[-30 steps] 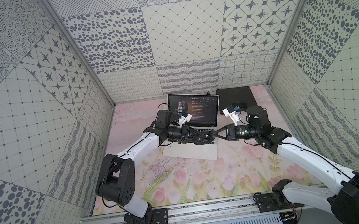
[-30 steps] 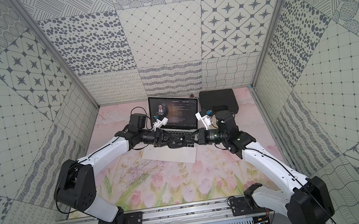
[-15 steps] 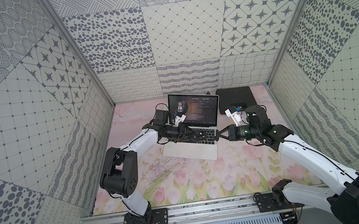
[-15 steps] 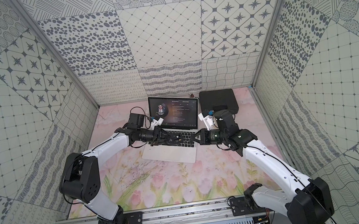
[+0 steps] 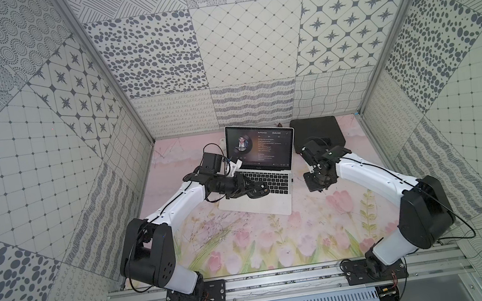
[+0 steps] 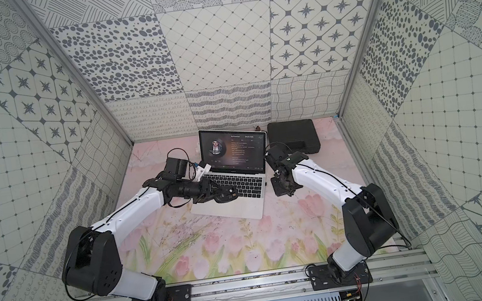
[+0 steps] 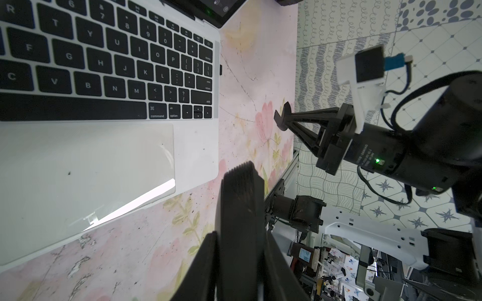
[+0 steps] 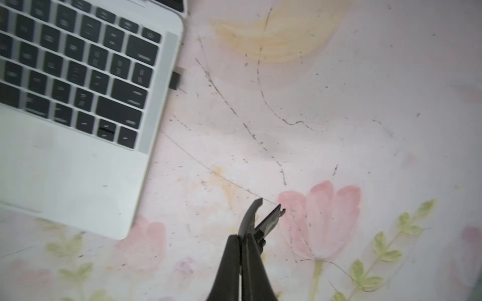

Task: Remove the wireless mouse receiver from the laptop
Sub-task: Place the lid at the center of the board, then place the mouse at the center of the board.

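In both top views the right gripper (image 5: 314, 183) now points down at the floral surface (image 5: 247, 252) just off the right edge of the laptop (image 5: 260, 208), whereas a second ago it reached level toward that edge. The left gripper (image 5: 243, 189) has drawn back across the keyboard toward its own side, and its jaws seem clenched on a black oval mouse (image 5: 259, 191) above the keys. The laptop lies where it lay. The wireless mouse receiver (image 5: 291, 179) shows as a tiny dark stub on that right edge, so the withdrawal has brought nothing out. In the left wrist view the receiver (image 7: 221, 69) sits against the laptop's side past the end of the keyboard, and the right gripper (image 7: 283, 116) hangs apart from it with its tips together. In the right wrist view the right jaws are pressed shut on a small, thin black piece over a pink tulip print. The receiver (image 8: 175, 80) is plugged in, well clear of the tips. I judge the extraction not yet done; the right arm would need to reopen and approach the stub again.
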